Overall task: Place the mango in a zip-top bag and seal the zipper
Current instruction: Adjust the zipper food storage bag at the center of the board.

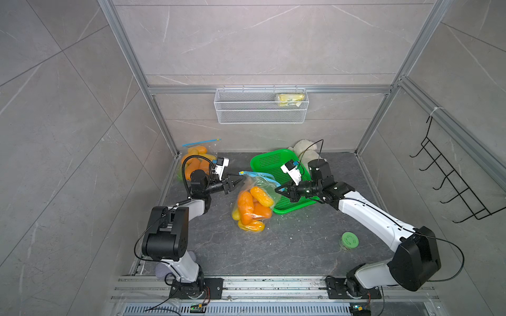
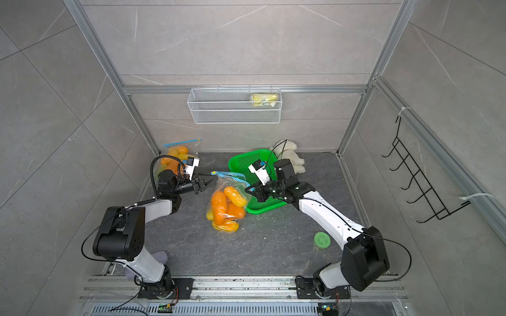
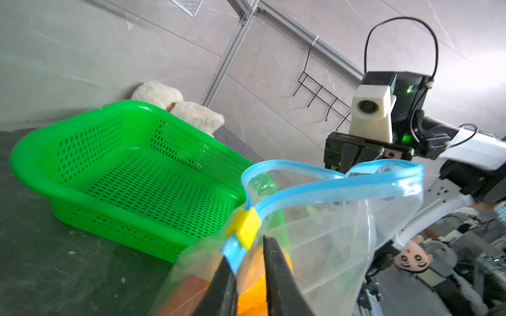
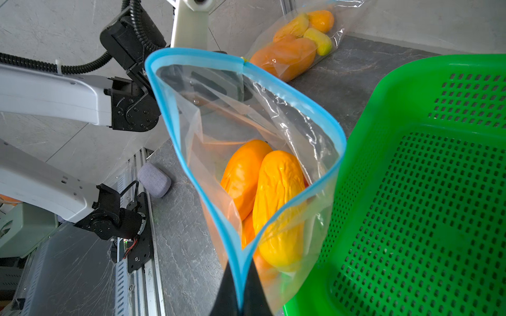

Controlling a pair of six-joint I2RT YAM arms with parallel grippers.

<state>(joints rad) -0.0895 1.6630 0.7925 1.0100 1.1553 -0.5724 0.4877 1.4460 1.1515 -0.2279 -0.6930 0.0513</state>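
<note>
Left gripper [image 1: 238, 180] is closing on the blue strip of the zip-top bag [image 4: 301, 131] just beside the yellow slider [image 3: 245, 228], right gripper [image 4: 241, 284] pinches the far end, mouth gaping between them, mangoes [image 4: 279, 208] inside, bag sitting on the worktop [image 1: 287, 246] beside the green basket [image 3: 30, 161].

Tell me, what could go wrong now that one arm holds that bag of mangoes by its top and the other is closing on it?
1. The left gripper is still closing and the right gripper pinches only the thin blue strip of the zip-top bag. If it is lifted, the weight of the mangoes might pull an end free.
2. The mouth gapes wide, and the yellow slider sits at the left gripper's end. Wrinkled plastic could jam it when it is pulled across.
</note>
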